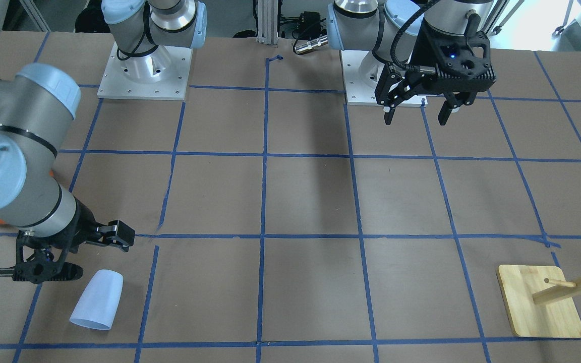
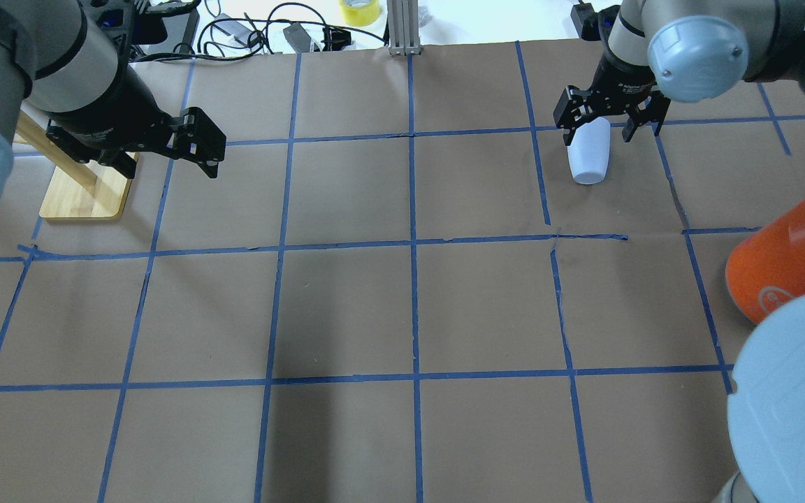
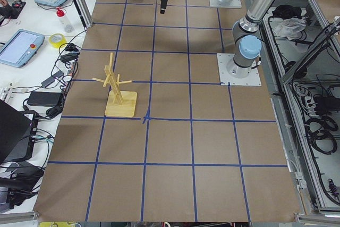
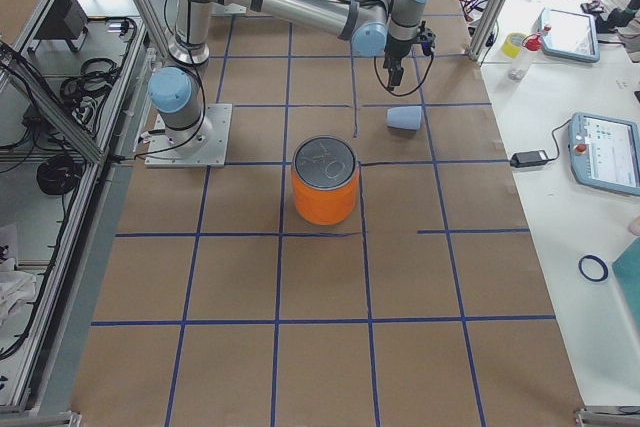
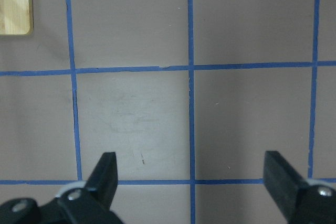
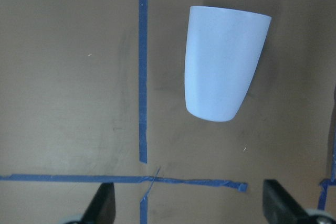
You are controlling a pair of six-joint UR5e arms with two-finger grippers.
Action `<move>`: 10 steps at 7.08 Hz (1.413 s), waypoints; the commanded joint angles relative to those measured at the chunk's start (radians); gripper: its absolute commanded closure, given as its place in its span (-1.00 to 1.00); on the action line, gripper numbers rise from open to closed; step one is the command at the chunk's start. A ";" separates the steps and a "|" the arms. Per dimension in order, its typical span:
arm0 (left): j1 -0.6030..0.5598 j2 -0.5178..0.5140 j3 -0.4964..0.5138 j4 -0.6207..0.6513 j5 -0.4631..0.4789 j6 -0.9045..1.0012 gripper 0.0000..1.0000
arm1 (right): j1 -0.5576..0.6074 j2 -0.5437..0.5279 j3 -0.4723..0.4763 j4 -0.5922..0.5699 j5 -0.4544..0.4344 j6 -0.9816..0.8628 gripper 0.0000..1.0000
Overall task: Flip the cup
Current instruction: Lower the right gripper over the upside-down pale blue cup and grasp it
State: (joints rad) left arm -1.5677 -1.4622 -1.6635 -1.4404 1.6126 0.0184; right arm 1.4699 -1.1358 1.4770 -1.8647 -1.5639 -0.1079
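The cup [image 1: 96, 300] is a pale bluish-white tumbler lying on its side on the brown paper, with its wide mouth end pointing away from the robot. It also shows in the overhead view [image 2: 590, 157], the right wrist view [image 6: 223, 64] and the exterior right view [image 4: 404, 118]. My right gripper [image 2: 602, 131] is moving well above the cup, open and empty, with its fingers [image 6: 102, 205] apart on either side; it also shows in the front view [image 1: 58, 254]. My left gripper [image 1: 416, 118] is open and empty, held above bare table far from the cup; it also shows in the left wrist view [image 5: 191, 166].
A large orange canister [image 2: 787, 262] with a silver lid stands on the robot's right side, nearer the robot than the cup. A wooden peg rack [image 1: 540, 307] on a square base stands far off on the left side. Blue tape lines grid the table.
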 commanded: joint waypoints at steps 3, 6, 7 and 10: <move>0.000 0.000 -0.001 0.000 0.001 0.000 -1.00 | -0.051 0.151 -0.003 -0.140 0.004 0.020 -1.00; 0.000 0.000 -0.001 0.000 0.001 0.000 -1.00 | -0.051 0.231 -0.014 -0.244 0.013 0.104 -1.00; 0.000 0.000 -0.001 0.000 0.000 0.000 -1.00 | -0.051 0.250 -0.014 -0.314 0.007 0.100 -1.00; 0.000 0.000 -0.001 0.000 0.000 0.000 -1.00 | -0.049 0.258 -0.021 -0.323 0.015 0.091 0.58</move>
State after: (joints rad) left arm -1.5677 -1.4619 -1.6644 -1.4404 1.6123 0.0184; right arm 1.4191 -0.8778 1.4609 -2.1878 -1.5513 -0.0169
